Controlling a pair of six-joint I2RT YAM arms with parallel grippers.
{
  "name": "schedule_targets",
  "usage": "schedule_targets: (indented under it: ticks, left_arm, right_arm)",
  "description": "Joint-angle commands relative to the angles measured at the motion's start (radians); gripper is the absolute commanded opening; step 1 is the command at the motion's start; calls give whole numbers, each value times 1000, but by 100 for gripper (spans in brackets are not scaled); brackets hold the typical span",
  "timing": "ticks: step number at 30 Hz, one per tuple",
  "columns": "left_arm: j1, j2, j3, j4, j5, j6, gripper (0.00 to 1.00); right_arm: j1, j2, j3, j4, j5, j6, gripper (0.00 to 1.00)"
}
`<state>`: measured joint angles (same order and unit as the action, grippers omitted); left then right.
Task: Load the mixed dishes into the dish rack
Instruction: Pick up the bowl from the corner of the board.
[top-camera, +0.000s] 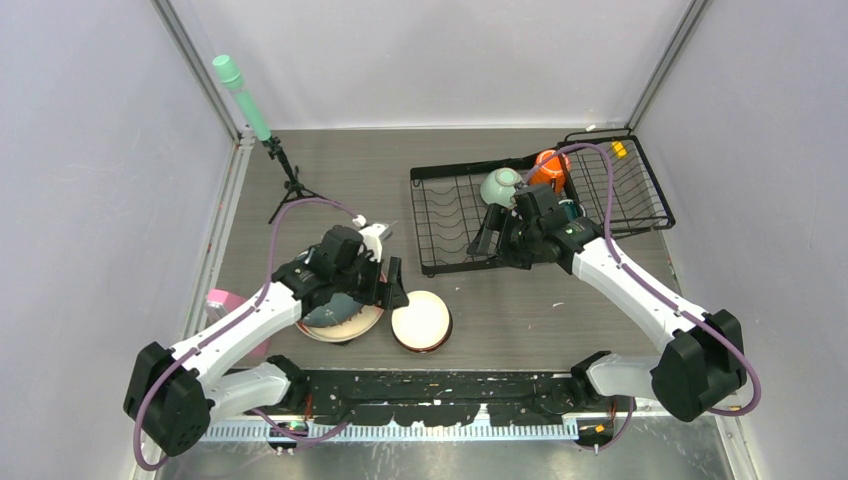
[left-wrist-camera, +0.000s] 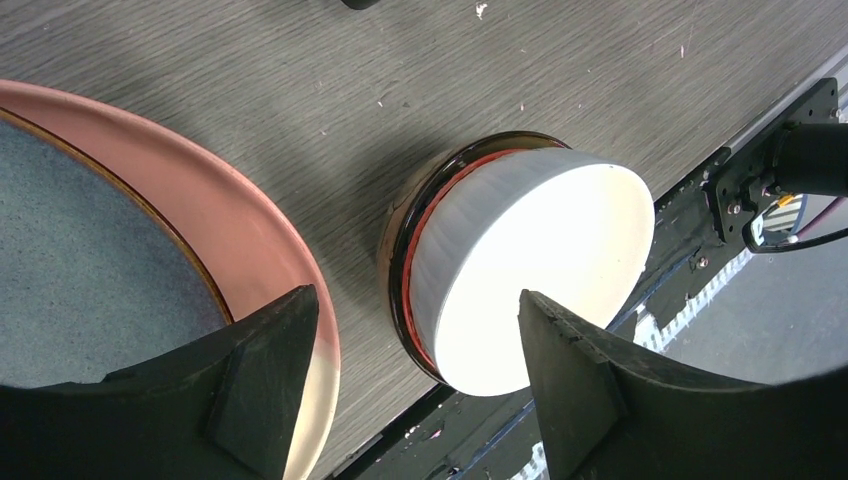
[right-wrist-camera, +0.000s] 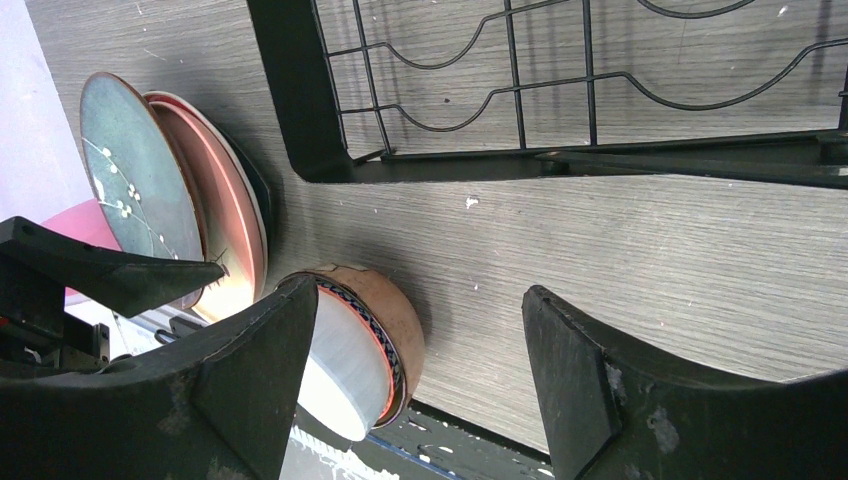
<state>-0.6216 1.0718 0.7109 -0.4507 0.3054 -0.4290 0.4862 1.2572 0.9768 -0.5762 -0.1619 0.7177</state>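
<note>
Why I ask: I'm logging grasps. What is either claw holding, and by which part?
Nothing is held. The left claw stands open near the white bowl; the right claw is open above the table.

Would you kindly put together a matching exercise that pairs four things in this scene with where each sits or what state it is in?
Things:
1. white bowl
2. dark teal speckled plate
3. mint-green bowl
4. right gripper

Places or states:
A. in the dish rack
B. open, holding nothing
C. nested in the brown bowl
D. lying on the pink plate

Pairs: 1-C, 2-D, 3-A, 4-B.
</note>
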Motion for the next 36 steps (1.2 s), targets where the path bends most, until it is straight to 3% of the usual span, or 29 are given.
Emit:
schedule_targets:
  ticks: [1,21,25,29,33,36]
  left_arm:
    - [-7,12,43,-8,-6,33,74]
    - [-69,111,60,38,-8,24,56]
    - [-77,130,67,30,-14,31,48]
    - [-79,129,62,38,-29,27,47]
    - [-78,123,62,49,-31,16,40]
    - [-78,121,67,45,-38,19,29]
  right_arm:
    - [-1,-23,25,21,6,10,80]
    - [-1,19,11,33,-17,5,78]
    - [-2,14,-9,31,-7,9,77]
    - [-1,9,-22,35,-8,14,77]
    - [-2,9,-26,29,-12,12,77]
    - [-1,12,-30,33,-8,12,77]
